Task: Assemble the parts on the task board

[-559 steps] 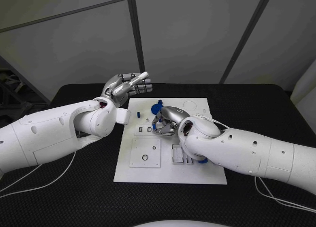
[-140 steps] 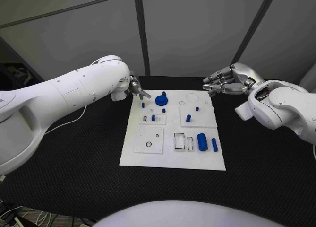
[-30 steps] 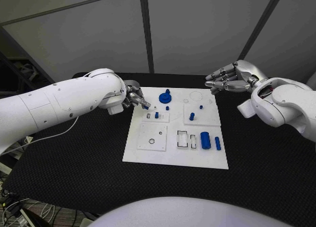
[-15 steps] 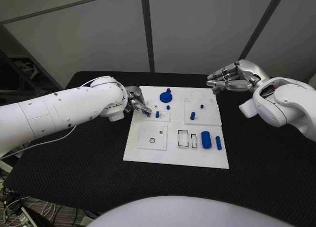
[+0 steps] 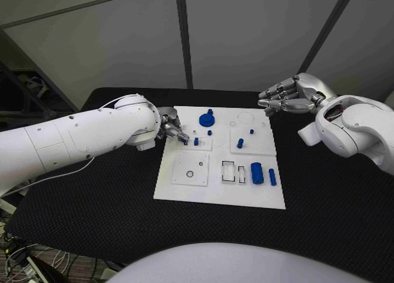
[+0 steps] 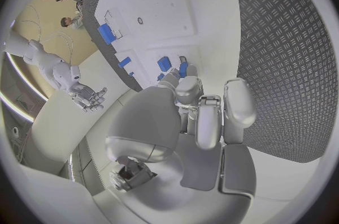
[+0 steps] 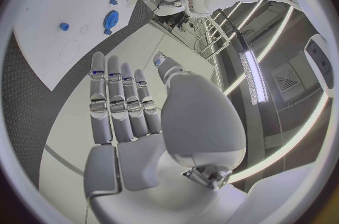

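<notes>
Left hand (image 5: 171, 127) fingers bunched at small blue peg (image 5: 185, 141), grasp unclear, seating req'd next; right hand (image 5: 286, 97) empty, fingers apart.

Light: even and bright overhead; a ceiling light strip (image 7: 248, 65) glares in the right wrist view.
Shadows: soft, faint on the bench (image 5: 95, 194).
Distortion: both wrist views fisheye, edges bent, rims dark.

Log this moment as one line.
left hand: fingertips at small blue part on task board | right hand: open, raised off board
</notes>
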`<control>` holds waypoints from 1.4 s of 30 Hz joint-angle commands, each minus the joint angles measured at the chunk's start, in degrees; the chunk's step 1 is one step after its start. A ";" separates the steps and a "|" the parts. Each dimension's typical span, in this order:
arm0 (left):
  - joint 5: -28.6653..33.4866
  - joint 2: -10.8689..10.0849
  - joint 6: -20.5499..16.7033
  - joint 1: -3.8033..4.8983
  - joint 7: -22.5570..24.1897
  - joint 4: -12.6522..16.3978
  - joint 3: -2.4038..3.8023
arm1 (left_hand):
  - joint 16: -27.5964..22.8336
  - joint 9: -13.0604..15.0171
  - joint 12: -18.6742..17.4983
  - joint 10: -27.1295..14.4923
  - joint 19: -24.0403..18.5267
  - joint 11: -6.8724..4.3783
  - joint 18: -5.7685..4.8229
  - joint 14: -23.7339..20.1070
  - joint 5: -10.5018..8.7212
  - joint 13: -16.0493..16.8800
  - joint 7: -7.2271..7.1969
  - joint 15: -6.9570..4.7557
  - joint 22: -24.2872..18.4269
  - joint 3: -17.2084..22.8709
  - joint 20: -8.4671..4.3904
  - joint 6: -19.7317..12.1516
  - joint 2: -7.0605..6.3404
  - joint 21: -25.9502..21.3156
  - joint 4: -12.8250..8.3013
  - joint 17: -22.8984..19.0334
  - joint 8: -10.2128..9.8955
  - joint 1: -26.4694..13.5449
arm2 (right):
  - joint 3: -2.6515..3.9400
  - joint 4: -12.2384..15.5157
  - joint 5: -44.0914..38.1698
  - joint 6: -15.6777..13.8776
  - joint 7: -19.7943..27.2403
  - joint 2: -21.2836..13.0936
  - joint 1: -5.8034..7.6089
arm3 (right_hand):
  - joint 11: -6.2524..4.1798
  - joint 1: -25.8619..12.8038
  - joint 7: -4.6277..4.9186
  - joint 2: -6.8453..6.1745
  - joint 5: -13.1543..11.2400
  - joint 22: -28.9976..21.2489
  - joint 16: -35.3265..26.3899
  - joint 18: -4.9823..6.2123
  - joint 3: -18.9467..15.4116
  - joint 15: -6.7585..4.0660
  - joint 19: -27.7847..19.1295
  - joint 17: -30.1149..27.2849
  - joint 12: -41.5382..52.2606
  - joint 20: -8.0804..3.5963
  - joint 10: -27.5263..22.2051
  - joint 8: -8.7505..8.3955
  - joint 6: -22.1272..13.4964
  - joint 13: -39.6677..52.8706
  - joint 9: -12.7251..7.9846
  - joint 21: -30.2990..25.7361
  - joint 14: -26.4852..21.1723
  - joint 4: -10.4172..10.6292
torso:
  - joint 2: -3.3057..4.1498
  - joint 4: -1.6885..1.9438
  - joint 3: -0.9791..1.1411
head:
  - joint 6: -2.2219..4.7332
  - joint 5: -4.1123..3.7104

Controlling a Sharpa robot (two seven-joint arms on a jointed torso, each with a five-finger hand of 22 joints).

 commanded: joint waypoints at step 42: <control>-0.81 1.16 4.61 0.00 -1.29 -0.44 0.04 | 0.40 5.22 0.02 3.01 0.20 -0.42 -2.76 5.10 0.33 3.45 -0.61 -0.27 0.05 8.97 -0.05 0.28 0.08 -0.19 -9.48 11.14 0.14 -0.52 | 0.03 -0.09 0.19 1.02 -0.32 0.08 0.10 | -0.09 -0.05 0.04 0.67 0.18 -0.18 -0.18 0.62 -0.33 0.24 0.31 -0.12 0.00 0.04 -0.41 -0.04 -0.36 0.07 0.03 -0.29 -0.23 0.06 | -0.02 0.01 0.01 | -0.63 -0.26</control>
